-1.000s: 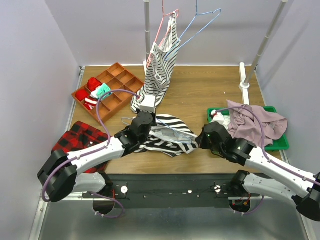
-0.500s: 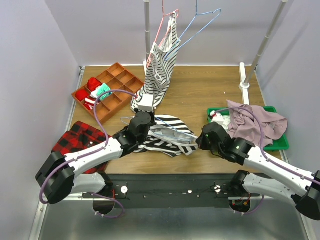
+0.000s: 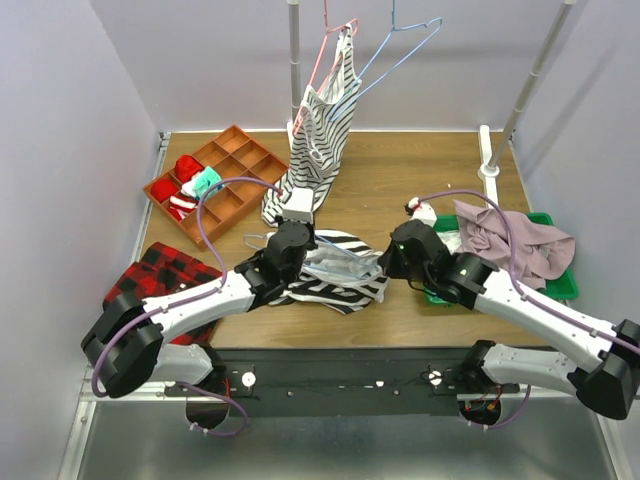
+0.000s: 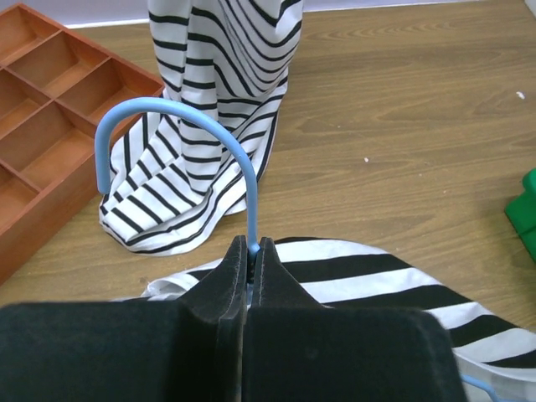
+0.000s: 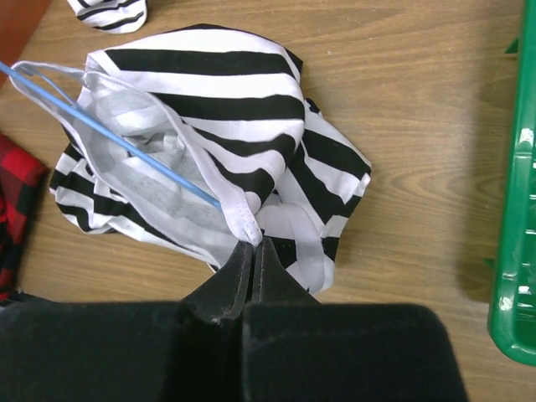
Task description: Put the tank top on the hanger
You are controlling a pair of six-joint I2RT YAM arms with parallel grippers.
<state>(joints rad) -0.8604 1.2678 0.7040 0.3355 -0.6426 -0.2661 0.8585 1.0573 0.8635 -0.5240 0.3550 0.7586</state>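
L claw [image 4: 252, 251] stays clamped on thin light-blue wire hanger [image 4: 159, 104] neck. My R claw [image 5: 253, 245], pinching bold black-white striped tank top [image 5: 209, 84] strap, moved up-left vs 1s ago; top bunched on desk [image 5: 402, 100] btwn claws.

Top view high, from rear; wrist views close, angled down, sharing tank top [image 5: 219, 107].

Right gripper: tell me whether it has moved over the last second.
Yes. Against the green tray, the right gripper has moved up the view, away from the arms' bases, and slightly left.
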